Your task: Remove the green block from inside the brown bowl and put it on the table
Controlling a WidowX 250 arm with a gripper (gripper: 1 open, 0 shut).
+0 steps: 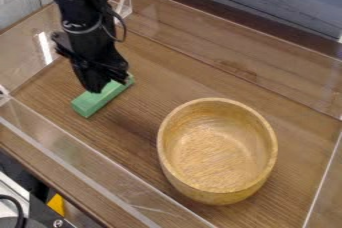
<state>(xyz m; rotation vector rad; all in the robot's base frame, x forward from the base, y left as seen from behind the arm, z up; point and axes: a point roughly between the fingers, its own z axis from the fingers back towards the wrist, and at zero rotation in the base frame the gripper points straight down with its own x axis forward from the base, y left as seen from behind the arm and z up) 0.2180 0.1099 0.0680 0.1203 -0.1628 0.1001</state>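
left of centre on the desk [227,62], a bright green block [99,99], flat and elongated, lying slantwise on the brown wood grain with one end toward the near acrylic wall and the other end up under the black arm. resting fully on the desk surface, outside the bowl and well apart from it. directly above the block's far end, the gripper [104,78], dark and pointing almost straight down, its tips just over the green surface; whether touching or barely clear, impossible to say from this view. jaws apparently parted a little, with the block lying on the desk rather than lifted between them, though the dark tips blur together and the exact gap cannot be made out.

to the right and nearer the camera, the brown bowl [218,149], large, round, light wood with thick walls and visible grain, standing upright on the desk and holding nothing in its hollow. between bowl and block, a stretch of bare streaked wood.

around all of it, clear acrylic walls [80,177] edging the desk on the near, left and far sides, with reflections along the near panel. behind the gripper, the black arm rising out of the top left corner with cables along it. at the bottom left, outside the wall, dark cabling and a small yellow-and-black object, too cropped to identify.
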